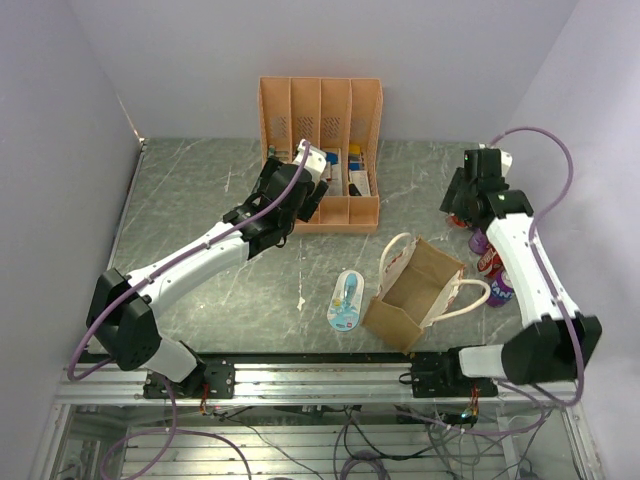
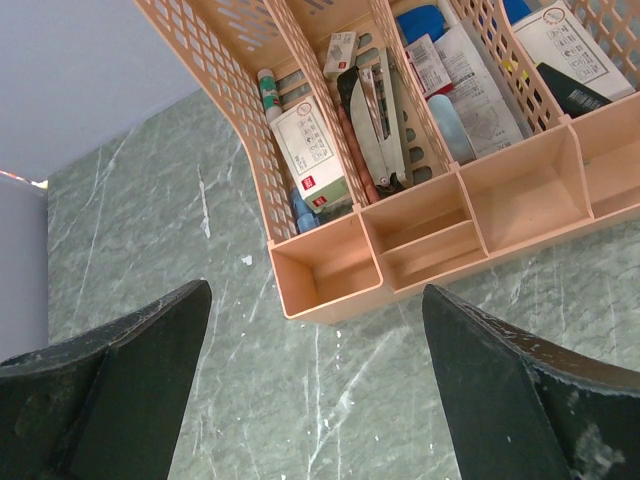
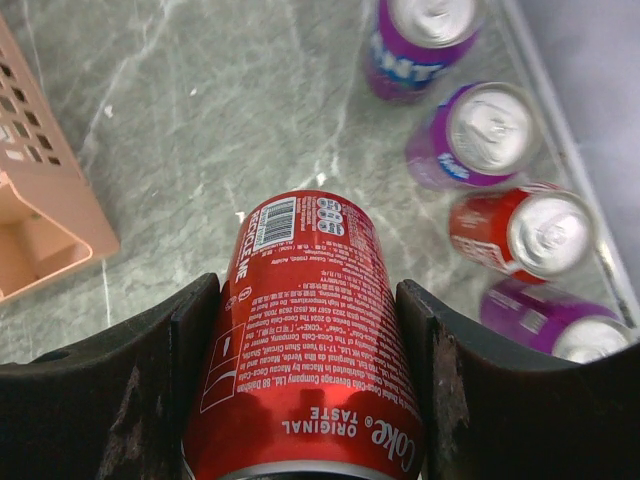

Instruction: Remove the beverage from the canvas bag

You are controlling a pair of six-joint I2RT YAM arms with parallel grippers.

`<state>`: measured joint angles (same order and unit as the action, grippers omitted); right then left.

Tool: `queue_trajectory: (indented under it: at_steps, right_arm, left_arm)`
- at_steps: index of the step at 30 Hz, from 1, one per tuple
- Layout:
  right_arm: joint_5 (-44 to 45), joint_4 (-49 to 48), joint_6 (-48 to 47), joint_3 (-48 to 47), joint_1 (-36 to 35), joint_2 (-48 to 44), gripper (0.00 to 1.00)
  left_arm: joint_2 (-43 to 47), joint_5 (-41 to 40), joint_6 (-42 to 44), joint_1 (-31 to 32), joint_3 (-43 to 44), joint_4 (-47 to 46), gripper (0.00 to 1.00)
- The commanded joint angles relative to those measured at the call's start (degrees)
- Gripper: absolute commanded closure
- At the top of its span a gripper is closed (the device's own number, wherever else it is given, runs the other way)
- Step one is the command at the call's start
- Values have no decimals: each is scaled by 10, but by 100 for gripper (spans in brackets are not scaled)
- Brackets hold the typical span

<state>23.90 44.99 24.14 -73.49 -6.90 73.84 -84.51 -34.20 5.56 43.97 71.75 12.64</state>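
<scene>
The canvas bag (image 1: 388,318) stands open on the table at front centre-right, tan with cream loop handles, and its inside looks empty. My right gripper (image 1: 462,208) is behind and to the right of the bag, next to a group of cans. In the right wrist view the right gripper (image 3: 308,290) is shut on a red Coke can (image 3: 305,330), held tilted between both fingers, well above the table. My left gripper (image 1: 312,196) is open and empty over the table, just in front of the orange organizer; the left wrist view (image 2: 315,295) shows both its fingers spread wide.
The orange-tan slotted organizer (image 1: 320,150) with stationery stands at back centre. Purple cans (image 3: 478,135) and one red can (image 3: 525,232) stand by the right table edge. A blue-and-white packet (image 1: 345,298) lies left of the bag.
</scene>
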Motion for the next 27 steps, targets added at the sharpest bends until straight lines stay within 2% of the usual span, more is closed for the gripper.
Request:
queue_trajectory:
  at_steps: [1, 5, 9, 16, 27]
  right_arm:
    - [-120, -54, -31, -42, 27, 65, 100]
    - [-106, -45, -35, -59, 34, 131, 100]
    - [-109, -14, -54, -94, 37, 207, 94]
    - [-196, 37, -77, -155, 62, 310, 94]
    - [-192, 62, -106, -160, 66, 368, 94]
  left_arm:
    - [-6, 5, 0, 0, 21, -6, 3]
    - [-8, 8, -1, 0, 23, -4, 3]
    - [-10, 11, -3, 0, 24, -4, 3]
    - [-16, 14, -3, 0, 26, -3, 3]
    - [-15, 22, -6, -1, 29, 0, 3]
